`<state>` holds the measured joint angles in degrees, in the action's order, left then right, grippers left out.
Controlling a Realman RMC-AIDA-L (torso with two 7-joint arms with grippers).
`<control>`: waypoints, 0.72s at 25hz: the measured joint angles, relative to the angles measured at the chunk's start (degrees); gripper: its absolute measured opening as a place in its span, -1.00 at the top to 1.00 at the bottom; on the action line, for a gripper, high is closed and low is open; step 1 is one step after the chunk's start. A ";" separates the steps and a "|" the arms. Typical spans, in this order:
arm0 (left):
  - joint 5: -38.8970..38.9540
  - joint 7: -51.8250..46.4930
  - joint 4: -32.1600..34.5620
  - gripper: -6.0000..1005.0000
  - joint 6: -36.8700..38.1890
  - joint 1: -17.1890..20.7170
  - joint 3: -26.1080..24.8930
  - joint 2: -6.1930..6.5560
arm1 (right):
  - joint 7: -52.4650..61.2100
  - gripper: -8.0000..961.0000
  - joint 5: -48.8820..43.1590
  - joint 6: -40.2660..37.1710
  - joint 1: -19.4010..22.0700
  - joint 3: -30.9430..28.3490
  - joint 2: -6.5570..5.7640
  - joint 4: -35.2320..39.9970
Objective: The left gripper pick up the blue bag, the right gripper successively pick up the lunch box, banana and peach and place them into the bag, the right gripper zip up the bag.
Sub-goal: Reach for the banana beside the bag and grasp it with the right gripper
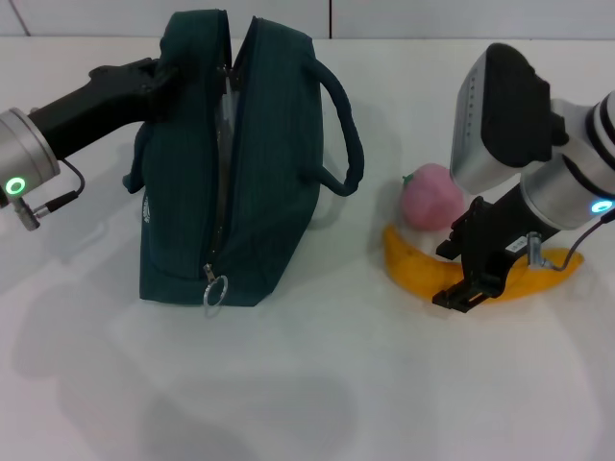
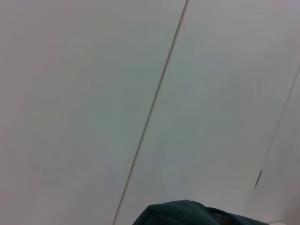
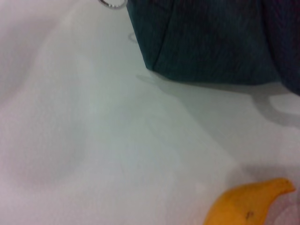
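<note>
1. Head view: dark teal-blue fabric bag (image 1: 235, 163) w/ loop handles stands upright on the white counter (image 1: 307, 384), left of centre. Top zip is open, a narrow gap runs down its front; a metal ring pull (image 1: 214, 288) hangs at the lower end.
2. Head view: left gripper (image 1: 165, 77), black, comes in from the left and is at the bag's upper left edge, touching the fabric. Jaws are closed on the bag's top edge there.
3. Head view: pink round peach (image 1: 430, 197) sits on the counter right of the bag, well apart from it. Yellow curved banana (image 1: 413, 264) lies just in front of the peach, touching or nearly so.
4. Head view: right gripper (image 1: 461, 293), black, is low over the banana's middle, fingertips astride it, one on its far side, one on its near side. Its jaws are part open; can't tell whether they grip the fruit.
5. Left wrist view: mostly pale wall panels (image 2: 93, 93) w/ thin seams; a bit of the bag's teal fabric (image 2: 183, 213) shows at one edge. Own jaws not seen.
6. Right wrist view: bag's lower corner (image 3: 206, 42) w/ the ring pull (image 3: 111, 3) beside it, counter (image 3: 93, 140) between, and the banana's tip (image 3: 251, 204) close by. Own jaws not seen.
</note>
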<state>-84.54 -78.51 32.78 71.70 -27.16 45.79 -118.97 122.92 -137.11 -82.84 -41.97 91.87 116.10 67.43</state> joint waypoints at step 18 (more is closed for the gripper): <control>0.01 0.19 0.18 0.77 0.07 0.49 0.00 0.20 | 2.66 -0.14 -0.01 7.06 0.31 3.77 -0.02 -1.38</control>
<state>-84.53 -78.31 32.96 71.77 -26.67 45.79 -118.77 125.58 -137.12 -75.78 -41.66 95.64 116.07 66.04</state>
